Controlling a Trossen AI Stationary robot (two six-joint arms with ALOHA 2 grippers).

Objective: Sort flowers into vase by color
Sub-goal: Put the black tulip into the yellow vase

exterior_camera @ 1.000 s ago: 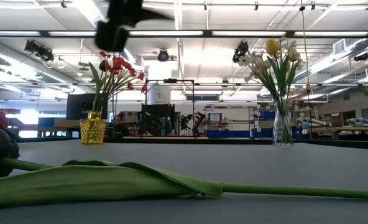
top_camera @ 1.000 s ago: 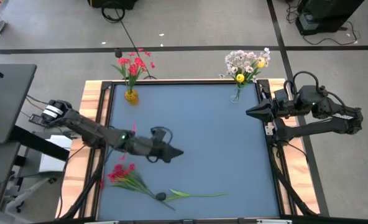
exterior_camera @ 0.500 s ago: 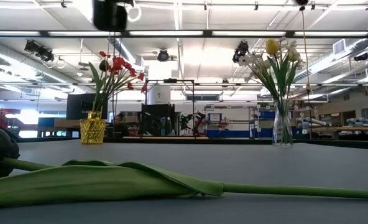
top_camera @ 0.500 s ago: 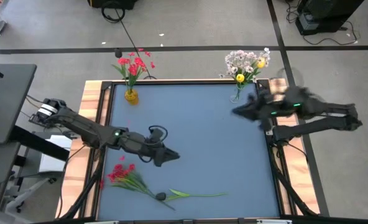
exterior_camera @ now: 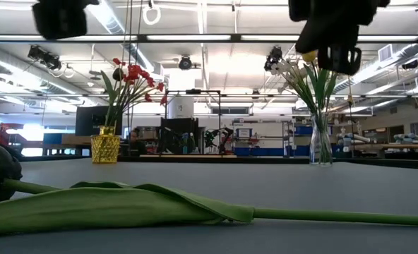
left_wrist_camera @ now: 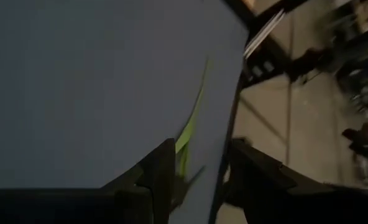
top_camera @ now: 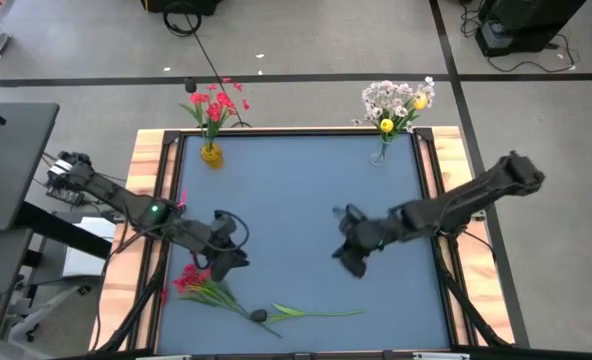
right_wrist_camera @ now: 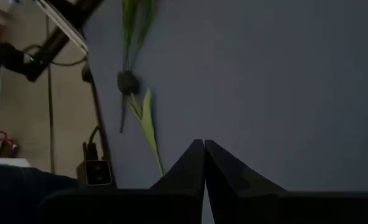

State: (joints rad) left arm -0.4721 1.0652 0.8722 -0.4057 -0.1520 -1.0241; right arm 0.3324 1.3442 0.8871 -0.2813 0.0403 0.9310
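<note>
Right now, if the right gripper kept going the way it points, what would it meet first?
Probably the bare table; the shut right gripper has the dark bloom with its green stem off to one side. Depth is unclear.

Grey floor, ceiling strip lights, perhaps workshop

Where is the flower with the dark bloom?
In the high view, the dark-bloomed flower lies flat near the table's front edge, its bloom beside the red flowers lying there.

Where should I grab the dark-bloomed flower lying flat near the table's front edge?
Grip the dark-bloomed flower on its bare green stem, beyond the leaf, from straight above, jaws across it. It lies flat, and the red spray crowds the bloom end.
</note>
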